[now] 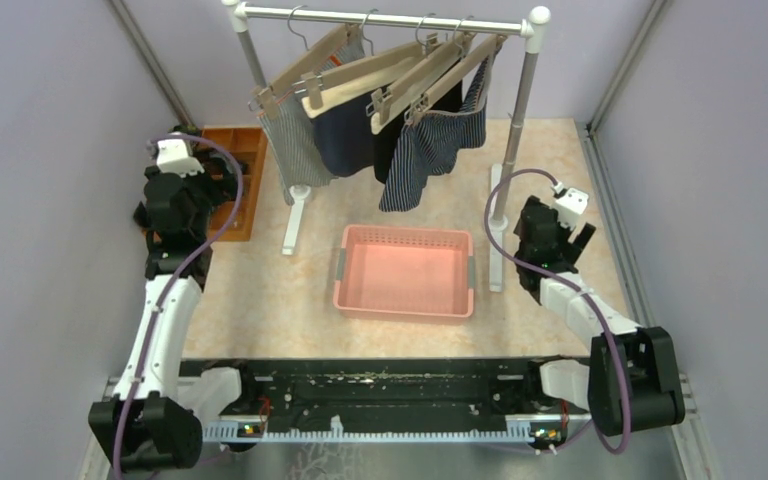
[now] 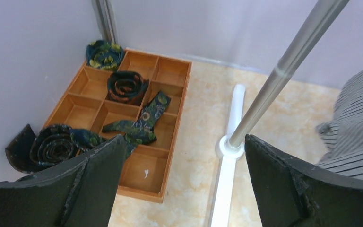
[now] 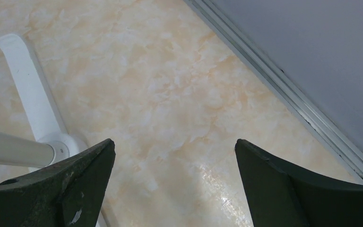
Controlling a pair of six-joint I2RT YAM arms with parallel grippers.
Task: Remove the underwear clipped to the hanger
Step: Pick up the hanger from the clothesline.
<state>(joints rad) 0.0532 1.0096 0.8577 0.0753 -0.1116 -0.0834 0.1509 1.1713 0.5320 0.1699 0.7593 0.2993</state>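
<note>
**Top external view: all four pairs on the rail, left arm closest to the end pair**

None of the underwear is off yet. The grey-white striped pair (image 1: 290, 150), the plain navy pair (image 1: 345, 135), the black pair (image 1: 388, 150) and the navy white-striped pair (image 1: 430, 145) each hang from a wooden hanger (image 1: 310, 70) on the rail (image 1: 380, 18). The hangers slant across the rail, low end toward the near left, and the cloth drops straight down from the clips. The pink basket (image 1: 407, 232) sits in front of the rack with nothing in it.

My left gripper (image 2: 184, 142) has its fingers spread wide with nothing between them. It hangs over the wooden tray (image 2: 176, 132) of rolled dark bundles (image 2: 125, 87). Through its camera the grey-white striped pair (image 2: 354, 127) lies off to the right, past the right finger. The rack's left post (image 2: 283, 71) stands between the fingers and the cloth.

My right gripper (image 3: 174, 142) is spread just as wide and holds nothing. Its camera sees only floor and the rack's foot (image 3: 28, 90), no cloth at all.

I judge the left arm better placed for the end pair. It would have to swing right, clear of the post, and rise toward the clips at the hanger's low end.
</note>
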